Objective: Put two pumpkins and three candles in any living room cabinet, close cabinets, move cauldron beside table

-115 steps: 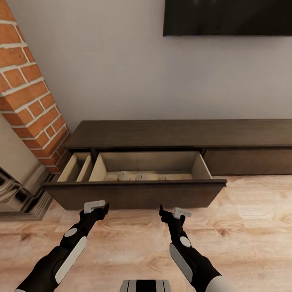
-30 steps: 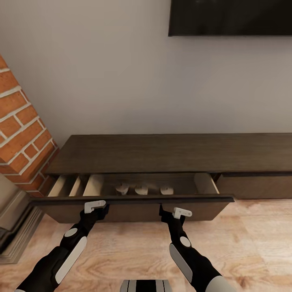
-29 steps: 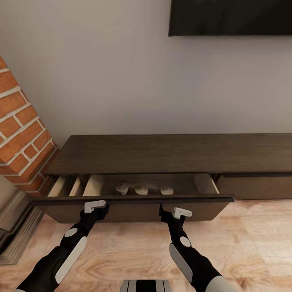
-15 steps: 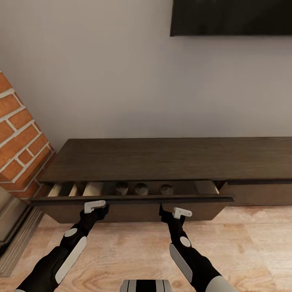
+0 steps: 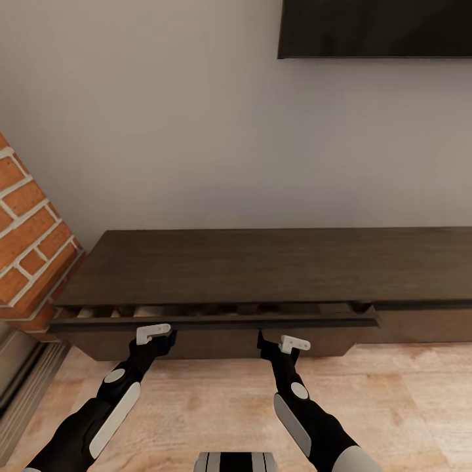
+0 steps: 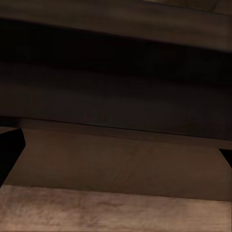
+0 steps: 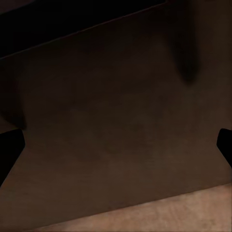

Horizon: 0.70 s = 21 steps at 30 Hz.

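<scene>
The long dark-brown cabinet [image 5: 262,265] runs along the wall. Its wide left drawer [image 5: 216,339] stands out by a narrow dark slit under the top slab. The candles are hidden inside that slit. My left gripper [image 5: 160,336] and right gripper [image 5: 278,342] are both open and empty, right up against the drawer front. In the left wrist view one dark fingertip [image 6: 9,150] sits at each side edge with the drawer front [image 6: 121,164] close ahead. The right wrist view has a fingertip [image 7: 9,150] at each side edge and the same brown panel [image 7: 116,121]. Pumpkins and cauldron are out of view.
A red brick fireplace column [image 5: 26,216] stands at the left, with its grey hearth moulding [image 5: 19,387] on the floor. A dark TV [image 5: 373,29] hangs above. A second, shut drawer front [image 5: 426,324] lies to the right. Pale wood floor [image 5: 210,406] spreads beneath my arms.
The drawer has slid in from wide open to a thin slit, and the three candles have gone from sight. The whole view has moved toward the cabinet; the arms hold the same pose.
</scene>
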### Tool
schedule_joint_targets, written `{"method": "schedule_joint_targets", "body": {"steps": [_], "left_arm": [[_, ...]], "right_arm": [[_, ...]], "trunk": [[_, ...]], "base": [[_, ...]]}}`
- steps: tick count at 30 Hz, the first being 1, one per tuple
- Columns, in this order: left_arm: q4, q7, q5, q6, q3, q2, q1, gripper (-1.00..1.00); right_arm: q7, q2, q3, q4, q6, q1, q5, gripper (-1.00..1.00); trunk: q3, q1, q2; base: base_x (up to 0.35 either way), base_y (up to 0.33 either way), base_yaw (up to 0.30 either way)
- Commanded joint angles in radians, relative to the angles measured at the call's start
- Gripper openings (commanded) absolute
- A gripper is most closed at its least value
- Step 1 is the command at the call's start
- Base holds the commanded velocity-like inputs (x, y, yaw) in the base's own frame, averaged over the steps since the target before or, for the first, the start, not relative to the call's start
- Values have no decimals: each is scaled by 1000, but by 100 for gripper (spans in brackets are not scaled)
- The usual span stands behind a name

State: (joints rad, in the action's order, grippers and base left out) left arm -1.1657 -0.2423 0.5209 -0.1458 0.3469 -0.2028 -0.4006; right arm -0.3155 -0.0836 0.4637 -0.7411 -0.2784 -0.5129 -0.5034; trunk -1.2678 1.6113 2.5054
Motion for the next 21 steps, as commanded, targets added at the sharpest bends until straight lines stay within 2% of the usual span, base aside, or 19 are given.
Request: {"method": "schedule_joint_targets", "body": {"steps": [1, 11, 21], "left_arm": [[-3, -8, 2, -2, 3, -1, -1, 100], [-3, -8, 2, -1, 4, -1, -1, 100], [-3, -8, 2, -1, 5, -1, -1, 100]], "right_arm": [[-5, 1, 6, 0, -7, -1, -10, 100], [-5, 1, 6, 0, -7, -1, -10, 100], [-5, 1, 6, 0, -7, -1, -10, 100]], "trunk": [[-1, 0, 0], [-1, 0, 0], [-1, 0, 0]], "base": [[116, 0, 0], [112, 0, 0], [12, 0, 0]]}}
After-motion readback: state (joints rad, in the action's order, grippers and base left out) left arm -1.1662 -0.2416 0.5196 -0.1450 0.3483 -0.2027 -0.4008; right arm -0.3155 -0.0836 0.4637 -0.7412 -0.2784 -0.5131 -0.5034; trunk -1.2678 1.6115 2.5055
